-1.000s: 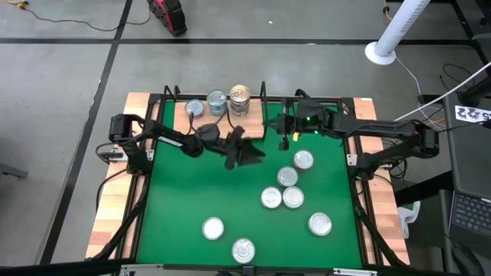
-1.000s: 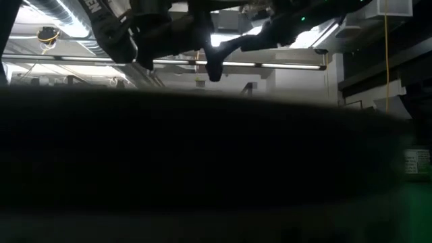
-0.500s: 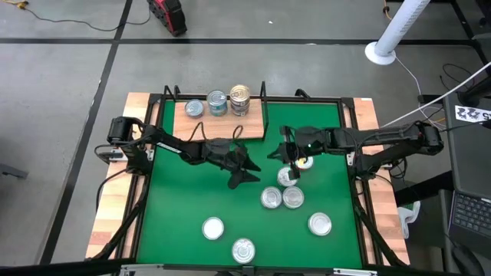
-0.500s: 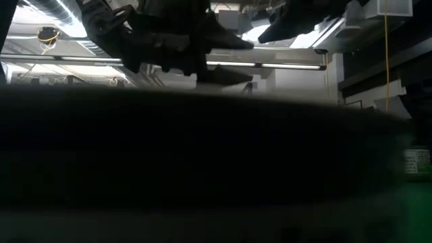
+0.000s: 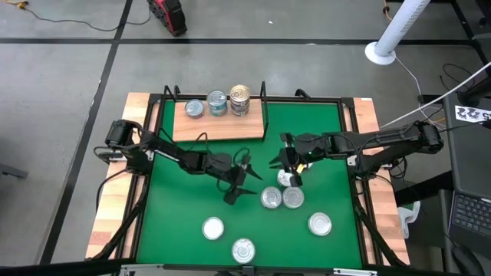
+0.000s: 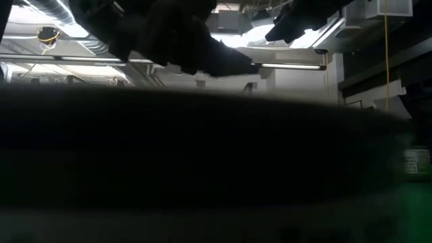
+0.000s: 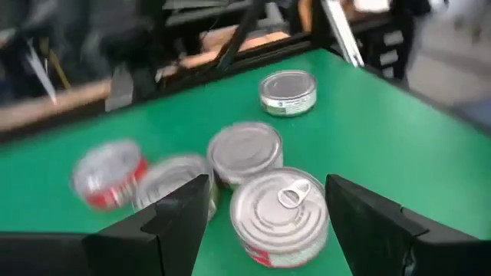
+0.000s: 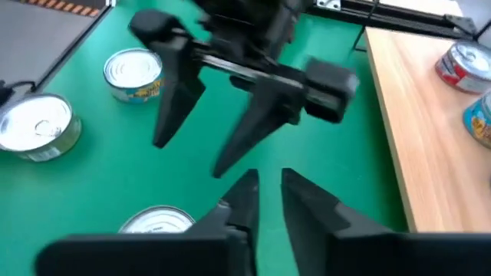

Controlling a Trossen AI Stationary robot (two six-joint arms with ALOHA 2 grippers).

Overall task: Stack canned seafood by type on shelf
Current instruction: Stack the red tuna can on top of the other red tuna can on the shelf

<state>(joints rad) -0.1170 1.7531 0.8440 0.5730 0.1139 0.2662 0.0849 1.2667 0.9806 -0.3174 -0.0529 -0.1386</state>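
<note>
Left gripper [image 5: 244, 182]: fingers spread wide, empty, beside a tin [image 5: 271, 198].
Right gripper [image 8: 265, 192]: fingers slightly parted, holding nothing.

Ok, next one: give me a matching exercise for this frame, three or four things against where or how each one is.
Things:
1. left gripper
2. shelf
3. red-labelled tin
4. gold-labelled tin

Places or states:
A. rightmost on the shelf
B. open, over the green mat
C. at the mat's far edge, carrying tins
D. leftmost on the shelf

Pairs: 1-B, 2-C, 3-D, 4-A
</note>
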